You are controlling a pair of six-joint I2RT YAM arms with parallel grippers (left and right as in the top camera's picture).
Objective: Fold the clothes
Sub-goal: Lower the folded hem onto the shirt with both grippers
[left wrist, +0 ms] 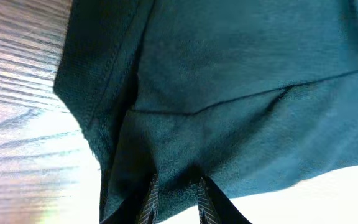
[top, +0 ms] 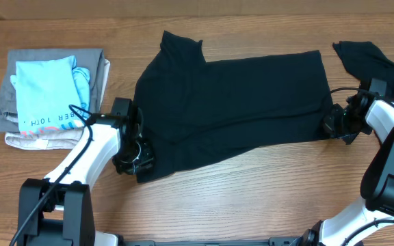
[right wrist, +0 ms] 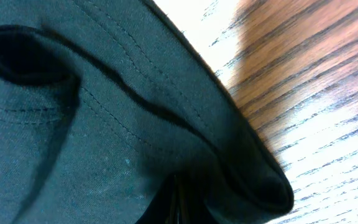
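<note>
Wooden bench [top: 252, 198], pale grain, carrying all items listed.

Item 1, nearest: left gripper [top: 134, 162], at the near-left corner of the black T-shirt [top: 238, 102]. Its wrist view shows both fingers [left wrist: 151, 202] drawn close with an open gap between them. Judged a pinch still to be taken to lift that corner for a fold.

Item 2: right gripper [top: 335, 124], against the shirt's right edge, where a double-stitched hem curls over. The fingers show in front of the cloth, shut together, but whether they grip cannot be told. Position suggests it is meant to pair with the left, one holding each end so the cloth stays taut.

Item 3: T-shirt, spread mostly flat in mid-bench. Long axis runs left to right, the near edge slanting. One sleeve points to the far side at the left end. Hem probably to the right, shoulders to the left.

Item 4, left of the shirt, apart: folded stack, light-blue shirt [top: 43, 89] uppermost over grey [top: 5, 102] and beige [top: 40, 140] garments.

Item 5, farthest: second black garment [top: 371, 58], rumpled, far-right corner, unfolded.
</note>
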